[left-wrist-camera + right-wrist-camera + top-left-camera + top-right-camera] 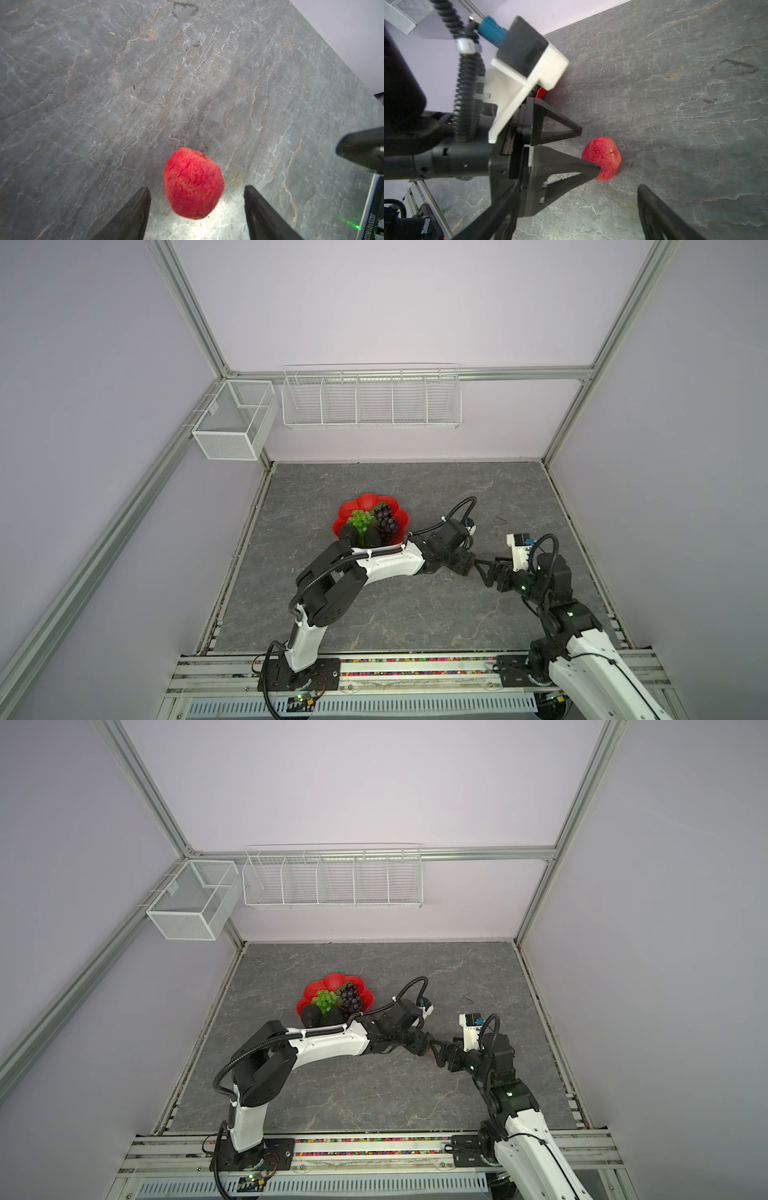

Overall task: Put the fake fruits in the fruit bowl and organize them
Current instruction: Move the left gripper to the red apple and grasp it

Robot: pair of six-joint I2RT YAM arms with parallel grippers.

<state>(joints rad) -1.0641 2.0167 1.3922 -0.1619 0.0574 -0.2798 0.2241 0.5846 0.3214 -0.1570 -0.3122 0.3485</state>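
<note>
The small red-pink fruit (193,184) lies on the grey stone table, right of the fruit bowl. My left gripper (197,190) is open around it, with a gap on each side. The right wrist view shows one left finger's tip (591,166) at the fruit (604,160). In both top views the grippers hide this fruit. My right gripper (577,199) is open and empty, close beside the left gripper (484,568). The red scalloped fruit bowl (365,502) holds green grapes (360,519), purple grapes (386,520) and two dark avocados (348,534).
The left arm (386,564) reaches across the table in front of the bowl. A white wire rack (371,400) hangs on the back wall and a mesh basket (232,423) on the left wall. A dark scribble (500,519) marks the table. The right wall is close.
</note>
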